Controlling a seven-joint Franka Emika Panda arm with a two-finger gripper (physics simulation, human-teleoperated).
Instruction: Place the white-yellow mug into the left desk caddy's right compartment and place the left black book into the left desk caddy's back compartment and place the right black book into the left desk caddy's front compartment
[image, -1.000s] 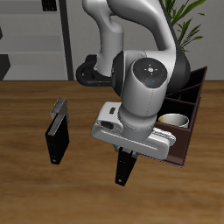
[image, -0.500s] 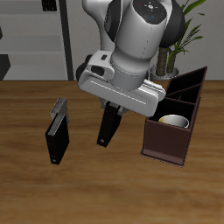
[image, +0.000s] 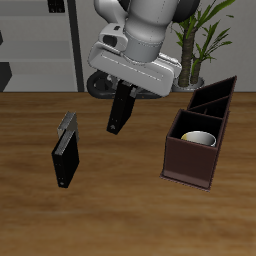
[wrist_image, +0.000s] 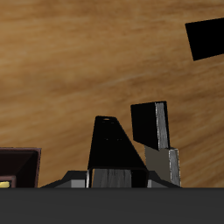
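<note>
two black books show in the exterior view. nearest the table's (image: 30, 220) front edge, one black book (image: 65, 158) stands upright on the wooden top, with a grey block (image: 68, 124) touching its back end; the wrist view shows this book (wrist_image: 150, 124) upright too, with pale page edges along one side and the grey block (wrist_image: 164, 164) against it. level with it, toward the other side edge of the table, sits the left desk caddy (image: 190, 162), dark maroon outside and black within. the white-yellow mug (image: 198, 139) is inside its right compartment (image: 196, 124), the wide square section at the caddy's near end, with the mug's cream rim and yellowish inside showing above the wall. the two long narrow slots (image: 217, 94) lie behind it, toward the back edge. farther back and raised clear of the table, the gripper (image: 126, 86) holds the other black book (image: 120, 107), its jaws closed on the book's upper end; the book hangs tilted, its lower corner above the table between the standing book and the caddy. in the wrist view that held book (wrist_image: 111, 147) rises as a dark wedge between the fingers. a potted plant (image: 195, 40) stands behind the caddy at the back edge.
</note>
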